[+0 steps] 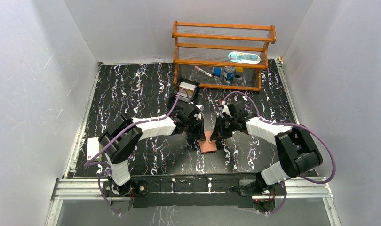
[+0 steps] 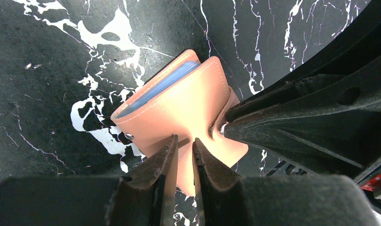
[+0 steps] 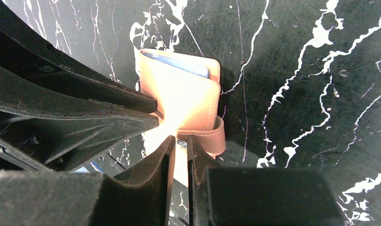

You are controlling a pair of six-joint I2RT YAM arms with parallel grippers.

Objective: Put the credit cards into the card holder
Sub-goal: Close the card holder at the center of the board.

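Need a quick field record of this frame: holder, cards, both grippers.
card holder: tan leather, folded almost shut, mid-table between the arms
left gripper: shut on the card holder's edge
right gripper: shut on the card holder, at its snap tab
blue card: edge showing inside the fold
white card: loose on the table, by the left arm's base
wooden rack: at the far edge

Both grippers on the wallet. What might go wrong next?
Left gripper pinches only a thin flap of the card holder, right gripper only its snap tab: either may slip when pulled. The two grippers nearly touch and could collide. Blue credit cards show at the open side; tilting might spill them.
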